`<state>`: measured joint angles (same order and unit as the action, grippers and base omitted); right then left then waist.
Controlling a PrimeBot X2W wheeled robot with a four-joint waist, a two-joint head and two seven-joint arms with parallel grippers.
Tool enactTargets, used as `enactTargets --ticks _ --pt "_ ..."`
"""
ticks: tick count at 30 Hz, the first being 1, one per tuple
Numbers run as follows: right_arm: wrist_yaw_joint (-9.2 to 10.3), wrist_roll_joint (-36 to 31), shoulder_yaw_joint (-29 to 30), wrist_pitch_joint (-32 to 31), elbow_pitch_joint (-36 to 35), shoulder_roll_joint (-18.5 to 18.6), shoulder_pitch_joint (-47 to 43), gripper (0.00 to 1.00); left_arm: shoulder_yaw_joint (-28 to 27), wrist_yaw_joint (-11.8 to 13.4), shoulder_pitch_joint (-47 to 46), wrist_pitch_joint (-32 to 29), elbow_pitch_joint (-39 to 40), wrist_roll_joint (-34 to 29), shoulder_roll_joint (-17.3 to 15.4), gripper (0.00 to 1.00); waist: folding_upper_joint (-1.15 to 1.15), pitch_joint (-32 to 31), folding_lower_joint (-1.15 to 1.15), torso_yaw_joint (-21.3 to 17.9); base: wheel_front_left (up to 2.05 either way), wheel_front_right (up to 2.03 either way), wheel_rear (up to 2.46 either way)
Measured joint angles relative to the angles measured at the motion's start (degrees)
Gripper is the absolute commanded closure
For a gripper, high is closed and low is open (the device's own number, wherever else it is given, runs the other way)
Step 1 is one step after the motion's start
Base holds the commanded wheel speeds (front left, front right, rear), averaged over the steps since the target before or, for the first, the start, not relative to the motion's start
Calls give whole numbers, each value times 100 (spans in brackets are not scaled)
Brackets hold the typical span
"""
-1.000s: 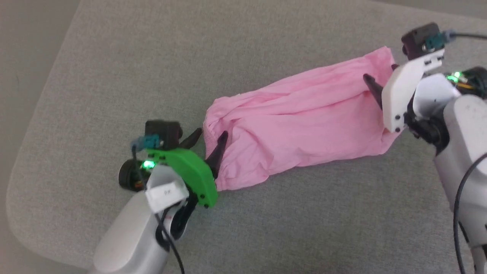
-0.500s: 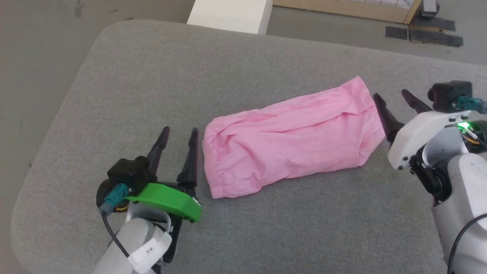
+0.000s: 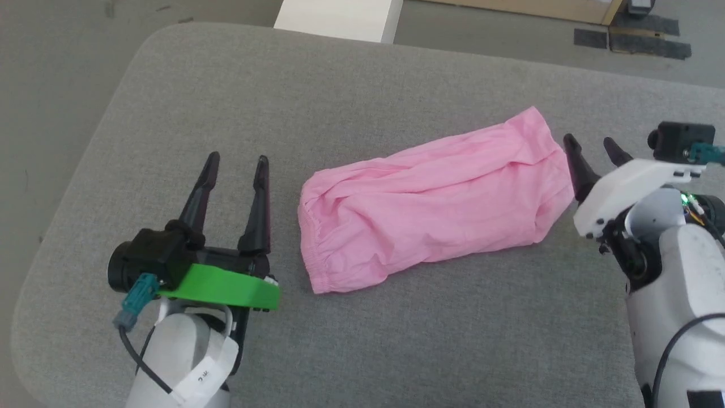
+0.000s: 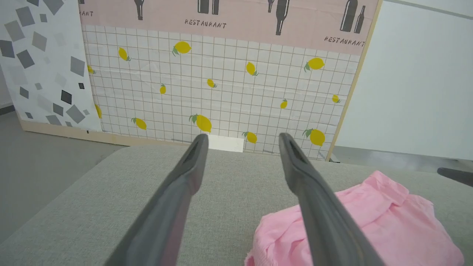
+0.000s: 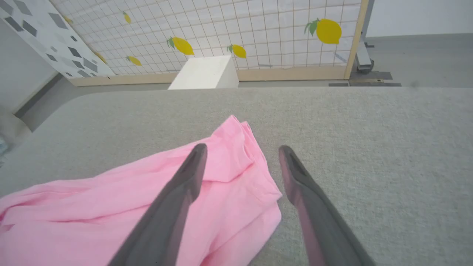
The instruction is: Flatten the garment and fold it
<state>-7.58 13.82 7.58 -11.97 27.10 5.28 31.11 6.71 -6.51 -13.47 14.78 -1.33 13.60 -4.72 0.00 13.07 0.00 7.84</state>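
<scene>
The pink garment (image 3: 430, 204) lies folded into a long wrinkled strip across the middle of the grey cushioned surface (image 3: 362, 85), its gathered elastic edge at the left end. My left gripper (image 3: 237, 161) stands open a little to the left of that end, apart from the cloth. My right gripper (image 3: 591, 144) is open just beyond the garment's right end, holding nothing. In the left wrist view the garment (image 4: 384, 221) sits at lower right of the open left gripper (image 4: 241, 138). In the right wrist view the garment (image 5: 111, 207) lies under and left of the open right gripper (image 5: 241, 149).
A white box (image 3: 338, 18) stands on the floor past the surface's far edge. A lemon-print grid panel (image 4: 221, 85) rises behind it. The cushion's rounded left edge (image 3: 79, 170) drops to the floor. Dark floor mats (image 3: 631, 42) lie at the far right.
Both grippers have let go of the garment's ends and drawn back from it, the left one to the left and the right one to the right. The head camera has tilted up.
</scene>
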Motion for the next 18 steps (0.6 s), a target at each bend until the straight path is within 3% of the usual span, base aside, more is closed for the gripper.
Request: enactTargets --ticks 11,18 --pt "0 -901 838 -1232 1283 -168 1002 0 -189 -58 82 0 60 -122 140 0 0 287 0 104 0 0 0" --pt "0 -1540 1028 -2141 1739 -199 1521 0 -94 -58 69 0 81 -126 156 0 0 513 0 209 0 0 0"
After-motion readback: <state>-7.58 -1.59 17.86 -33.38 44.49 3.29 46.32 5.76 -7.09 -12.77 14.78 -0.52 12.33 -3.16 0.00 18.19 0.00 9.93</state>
